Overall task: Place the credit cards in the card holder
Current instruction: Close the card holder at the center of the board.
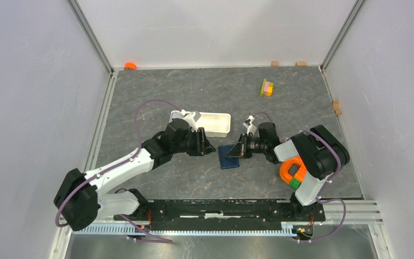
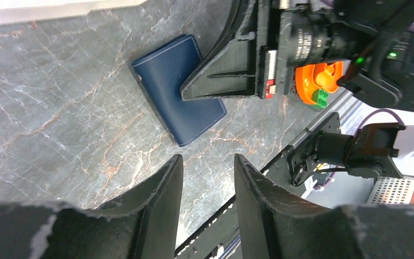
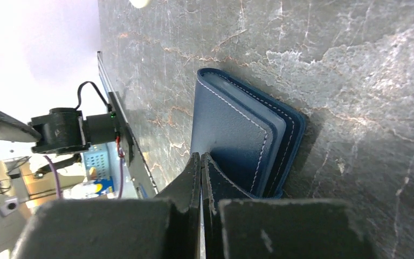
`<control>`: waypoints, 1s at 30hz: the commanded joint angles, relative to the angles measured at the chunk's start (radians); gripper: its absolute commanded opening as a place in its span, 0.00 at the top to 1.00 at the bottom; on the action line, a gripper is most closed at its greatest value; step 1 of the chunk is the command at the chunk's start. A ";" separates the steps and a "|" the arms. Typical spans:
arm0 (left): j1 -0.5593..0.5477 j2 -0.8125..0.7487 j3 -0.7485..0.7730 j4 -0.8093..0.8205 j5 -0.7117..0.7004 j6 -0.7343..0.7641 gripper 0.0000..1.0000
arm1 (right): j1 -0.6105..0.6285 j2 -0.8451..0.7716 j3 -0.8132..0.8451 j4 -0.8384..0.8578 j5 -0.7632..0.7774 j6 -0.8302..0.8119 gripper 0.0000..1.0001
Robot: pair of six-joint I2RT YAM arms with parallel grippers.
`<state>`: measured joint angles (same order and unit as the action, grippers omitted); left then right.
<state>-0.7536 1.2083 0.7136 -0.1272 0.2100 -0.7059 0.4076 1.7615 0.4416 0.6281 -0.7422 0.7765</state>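
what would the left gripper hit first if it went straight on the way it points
Likely the fingers of the shut right gripper, where they rest on the card holder; depth is unclear.

The right tool [image 2: 186,93] covers part of the folded card holder [image 2: 164,81], whose inside is hidden

Top view: bright, even, diffuse light from overhead, with only soft shadows under the arms on the grey surface [image 1: 194,91]. Right wrist view: upper left corner blown out white, and the card holder [image 3: 232,129] throws a narrow dark shadow along one edge. Foreground tool fingers [image 2: 151,216] look dark and soft-edged.
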 commanded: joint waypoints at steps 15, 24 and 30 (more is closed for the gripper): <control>0.116 -0.134 0.078 -0.111 -0.053 0.181 0.52 | -0.021 0.356 0.147 -0.476 0.371 -0.081 1.00; 0.272 -0.225 0.068 -0.188 -0.072 0.241 0.49 | 0.003 0.378 0.161 -0.448 0.371 -0.070 1.00; 0.396 -0.286 0.086 -0.287 -0.129 0.306 0.31 | 0.026 0.088 0.122 -0.426 0.366 -0.182 0.94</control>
<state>-0.4244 0.9672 0.7547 -0.3401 0.1341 -0.4885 0.4168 1.8923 0.6411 0.4160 -0.8909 0.8295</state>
